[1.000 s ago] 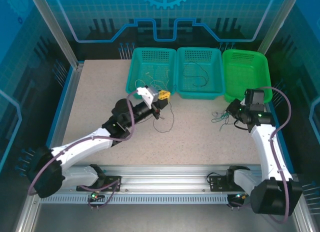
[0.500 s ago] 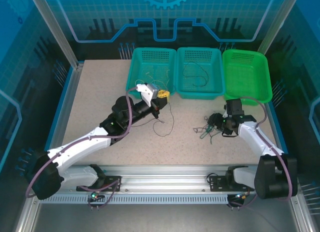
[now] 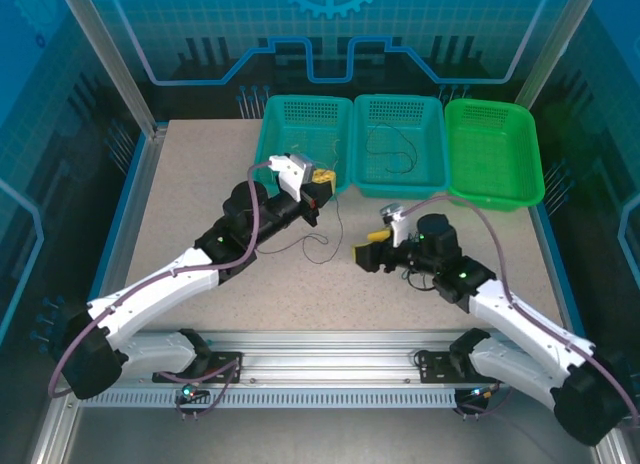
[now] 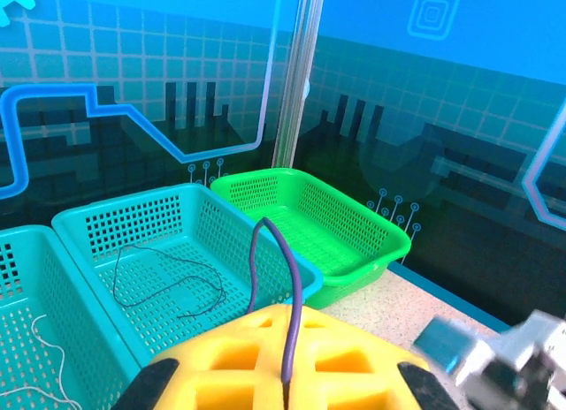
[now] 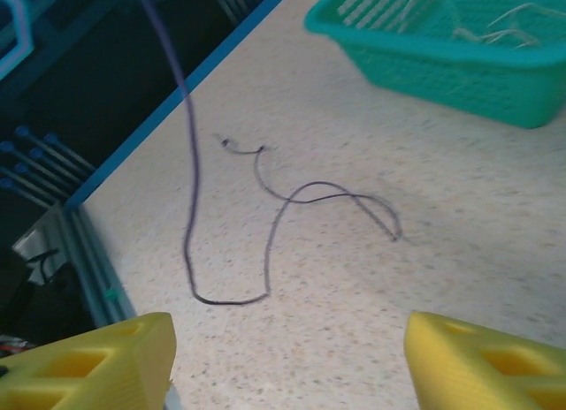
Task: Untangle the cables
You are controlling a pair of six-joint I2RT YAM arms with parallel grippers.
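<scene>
The speckled table [image 3: 190,214] lies open left and front; three mesh baskets [image 3: 400,191] line its far edge, thin cables [image 4: 159,251] in two. The left gripper [image 3: 322,180], raised near them, pinches a purple cable [image 4: 292,313] that trails down and loops on the table ahead of the right gripper [image 5: 287,361], fingers [image 5: 97,357] spread, seemingly clear of it.

Left claw [image 4: 285,357] cropped, purple cable [image 4: 292,304] end hidden
</scene>
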